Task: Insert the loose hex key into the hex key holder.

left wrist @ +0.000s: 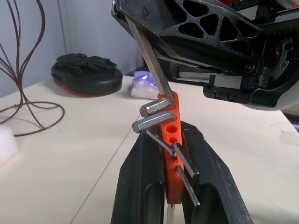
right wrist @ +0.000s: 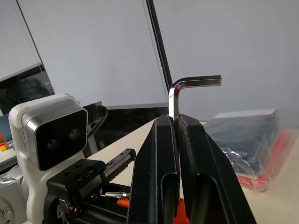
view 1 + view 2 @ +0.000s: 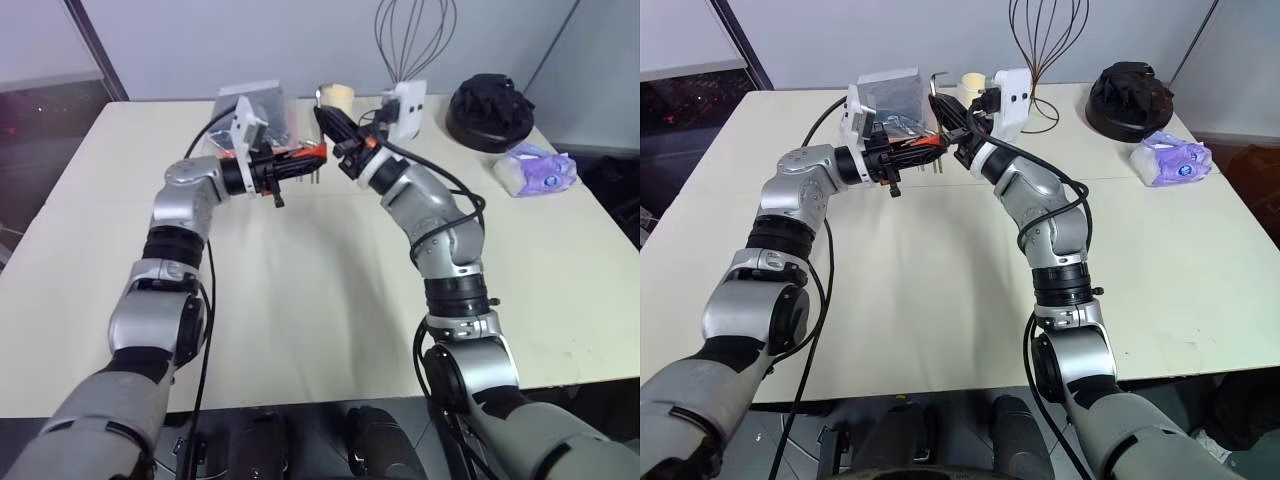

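My left gripper (image 1: 169, 154) is shut on the orange-red hex key holder (image 1: 170, 126), which stands upright between its black fingers with a few grey keys folded out. My right gripper (image 2: 175, 126) is shut on the loose hex key (image 2: 174, 95), whose short bent end (image 2: 201, 81) sticks out above the fingertips. In the left wrist view the key's long shaft (image 1: 147, 53) slants down from my right gripper (image 1: 187, 28) to the top end of the holder. I cannot tell how deep it sits. Both grippers meet above the far middle of the table (image 3: 300, 300).
Behind the grippers lie a clear bag with a box (image 3: 262, 105), a cream roll (image 3: 335, 97) and a wire whisk (image 3: 415, 40). A black round object (image 3: 488, 110) and a purple-white packet (image 3: 537, 168) sit at the far right.
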Available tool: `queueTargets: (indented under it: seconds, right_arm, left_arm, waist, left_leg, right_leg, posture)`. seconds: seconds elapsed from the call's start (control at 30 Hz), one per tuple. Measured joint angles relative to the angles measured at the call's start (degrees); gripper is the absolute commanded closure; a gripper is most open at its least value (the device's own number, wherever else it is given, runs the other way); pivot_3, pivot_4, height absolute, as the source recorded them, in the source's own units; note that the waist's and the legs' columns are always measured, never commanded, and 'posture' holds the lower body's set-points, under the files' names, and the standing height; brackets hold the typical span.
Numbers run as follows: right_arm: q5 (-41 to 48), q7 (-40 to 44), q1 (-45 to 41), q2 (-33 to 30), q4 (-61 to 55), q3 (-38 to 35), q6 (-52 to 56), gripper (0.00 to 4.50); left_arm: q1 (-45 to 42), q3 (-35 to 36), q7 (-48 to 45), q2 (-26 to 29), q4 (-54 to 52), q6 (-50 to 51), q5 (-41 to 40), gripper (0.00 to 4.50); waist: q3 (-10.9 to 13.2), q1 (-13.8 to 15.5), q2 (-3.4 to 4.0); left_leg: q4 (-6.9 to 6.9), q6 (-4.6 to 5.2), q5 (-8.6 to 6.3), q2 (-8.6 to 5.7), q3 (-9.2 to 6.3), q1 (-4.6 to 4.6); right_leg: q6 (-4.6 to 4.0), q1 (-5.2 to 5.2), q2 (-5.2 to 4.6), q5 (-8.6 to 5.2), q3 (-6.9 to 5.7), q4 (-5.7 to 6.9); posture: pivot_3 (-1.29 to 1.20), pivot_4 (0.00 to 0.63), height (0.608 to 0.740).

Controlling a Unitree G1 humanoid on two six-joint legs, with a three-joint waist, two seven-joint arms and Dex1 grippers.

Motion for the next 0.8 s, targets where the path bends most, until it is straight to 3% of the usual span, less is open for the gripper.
queueTargets:
  seconds: [0.8]
  right_arm:
    - [-0.3,0.91,-0.47,-1.29,-0.91,1.12,-1.11,4.47]
  left_arm:
    - [-1.4,2.11,2.13,-0.16,1.42,2.89,-2.03,4.5]
  waist:
    - [0.0,-0.01,0.0]
  left_leg:
    - [0.0,0.0,0.0,0.0,0.0,-0.01]
  right_leg:
    - [0.0,-0.01,0.0,0.0,0.0,0.0]
  posture:
    - [0.0,0.15,0.74]
